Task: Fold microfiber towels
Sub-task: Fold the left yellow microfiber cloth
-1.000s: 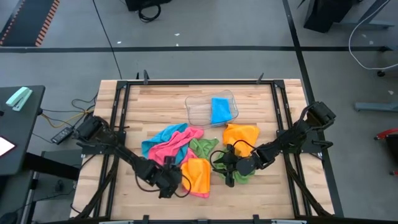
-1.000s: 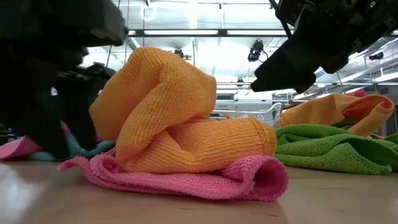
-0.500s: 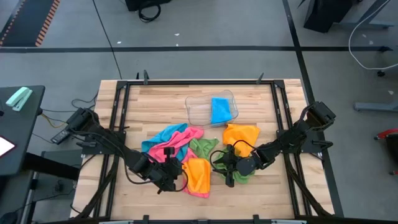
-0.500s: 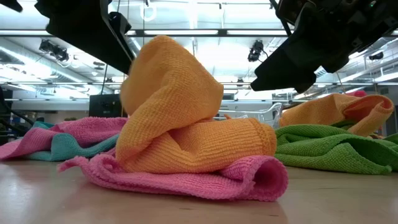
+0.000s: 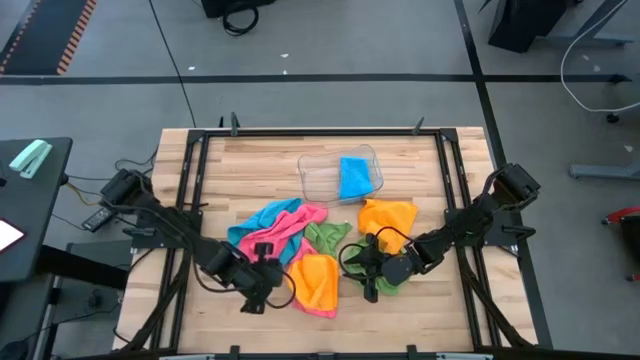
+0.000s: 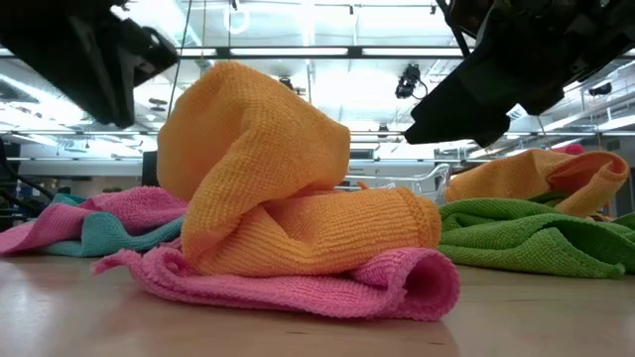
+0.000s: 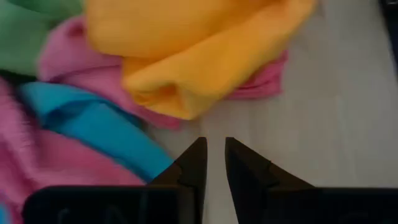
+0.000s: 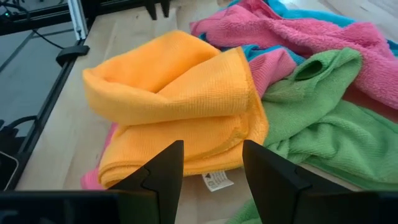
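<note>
Several microfiber towels lie bunched at the middle of the wooden surface. At nine o'clock of the pile the left pincer hovers beside a crumpled orange towel; its fingers stand nearly together with a thin gap, pinching nothing. That orange towel is loosely rolled, its long axis running from twelve to six o'clock, on a pink towel whose edge shows beneath it. A pink-and-blue tangle lies at eleven o'clock of it. The green towel lies crumpled at the centre. At three o'clock the right pincer hangs over green cloth, fingers spread and empty. Only the high view shows a clear tray holding a folded blue towel; only the right wrist view shows the orange towel's white label.
</note>
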`<state>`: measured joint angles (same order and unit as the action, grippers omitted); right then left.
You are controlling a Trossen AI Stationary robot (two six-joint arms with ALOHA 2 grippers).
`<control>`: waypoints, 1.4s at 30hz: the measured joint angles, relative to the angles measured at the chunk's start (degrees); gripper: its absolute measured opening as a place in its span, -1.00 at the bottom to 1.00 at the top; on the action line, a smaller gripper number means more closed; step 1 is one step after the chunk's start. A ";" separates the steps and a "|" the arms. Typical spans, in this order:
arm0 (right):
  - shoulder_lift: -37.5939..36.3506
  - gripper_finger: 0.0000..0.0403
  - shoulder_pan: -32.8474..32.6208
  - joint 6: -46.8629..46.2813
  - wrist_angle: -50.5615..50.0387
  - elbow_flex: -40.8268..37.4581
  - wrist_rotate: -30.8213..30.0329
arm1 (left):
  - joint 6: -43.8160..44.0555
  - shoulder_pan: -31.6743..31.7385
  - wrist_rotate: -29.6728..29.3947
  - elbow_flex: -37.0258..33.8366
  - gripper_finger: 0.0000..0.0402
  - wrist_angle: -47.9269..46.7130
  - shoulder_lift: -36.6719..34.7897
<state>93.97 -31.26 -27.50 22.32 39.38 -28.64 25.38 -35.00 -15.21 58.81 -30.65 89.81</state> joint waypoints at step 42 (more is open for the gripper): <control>0.00 -0.13 0.00 -0.63 0.27 0.00 -0.02 | -24.50 5.04 -12.01 1.16 -0.67 24.40 8.00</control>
<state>93.97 -31.27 -28.13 22.59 39.38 -28.67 0.88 -29.97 -27.21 59.97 -6.25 97.81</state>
